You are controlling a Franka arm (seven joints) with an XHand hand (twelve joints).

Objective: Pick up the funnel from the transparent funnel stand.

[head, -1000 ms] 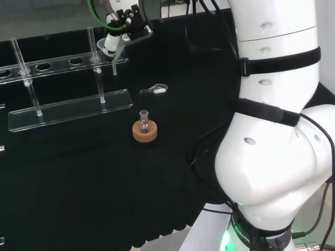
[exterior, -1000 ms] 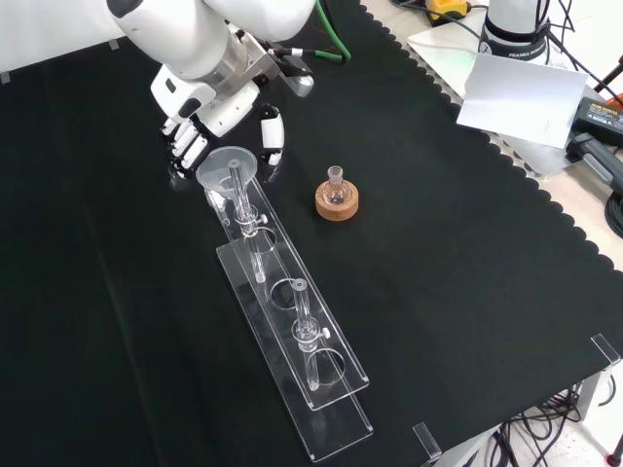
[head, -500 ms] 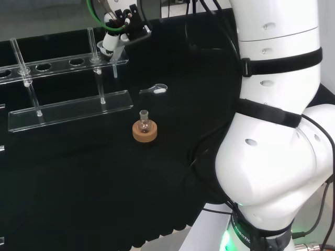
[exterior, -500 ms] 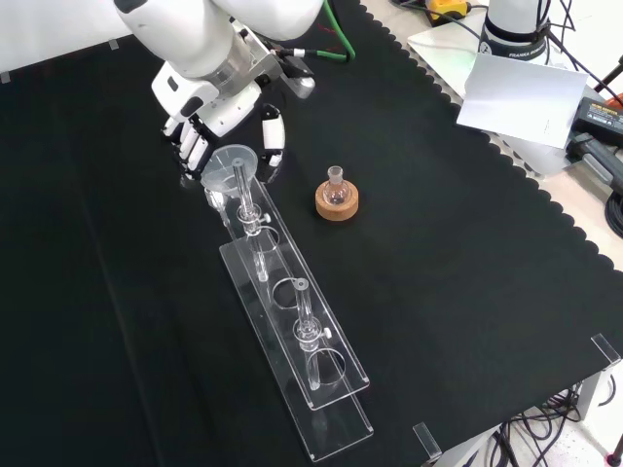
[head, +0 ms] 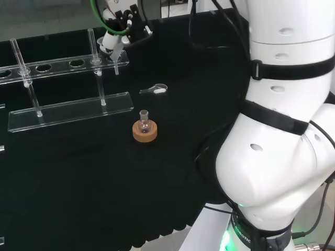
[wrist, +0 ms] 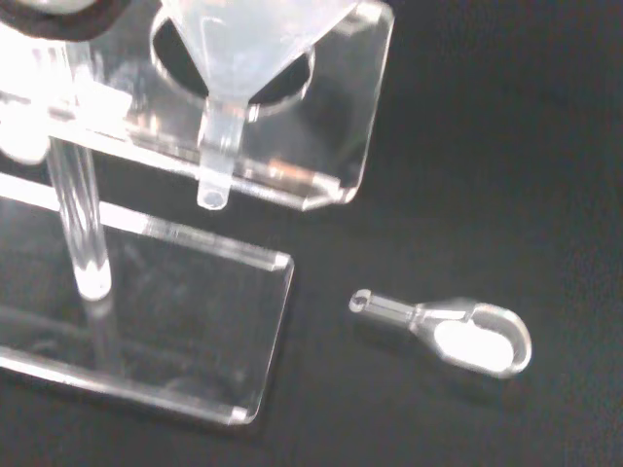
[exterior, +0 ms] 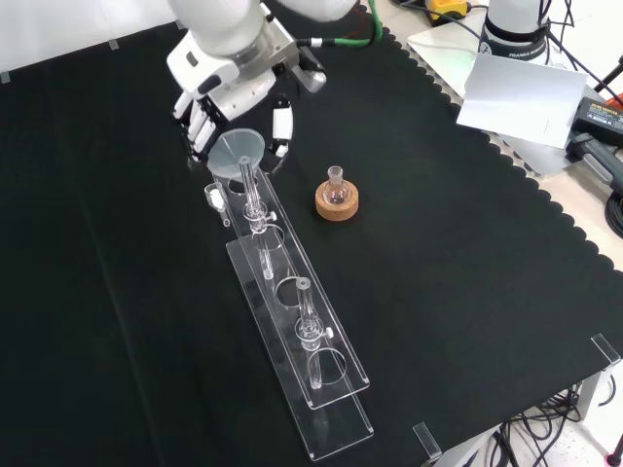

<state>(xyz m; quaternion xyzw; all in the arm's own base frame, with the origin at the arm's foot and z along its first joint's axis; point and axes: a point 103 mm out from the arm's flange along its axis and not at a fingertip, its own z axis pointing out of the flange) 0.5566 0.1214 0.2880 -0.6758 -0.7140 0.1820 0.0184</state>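
Note:
The clear funnel (exterior: 238,151) is held between the curled fingers and thumb of the hand (exterior: 230,86), above the far end of the transparent stand (exterior: 321,389) in the front view. In the head view the hand (head: 116,32) is at the top, and the funnel's stem (head: 115,67) hangs by the end of the stand's upper shelf (head: 52,66). Close up in the wrist view, the funnel (wrist: 243,44) sits over the end hole of the shelf (wrist: 346,117), its stem tip reaching below the shelf's edge.
A small round flask on a cork ring (head: 144,129) (exterior: 337,199) stands right of the stand in both views. A small clear scoop (head: 155,89) (wrist: 458,333) lies on the cloth near the stand's end. Upright rods (exterior: 304,311) rise from the stand.
The hand has risen and drifted a little sideways over the stand's end, carrying the funnel with it. The funnel's cone now sits higher over the shelf. The stand's far end has shifted a little; the flask has not moved.

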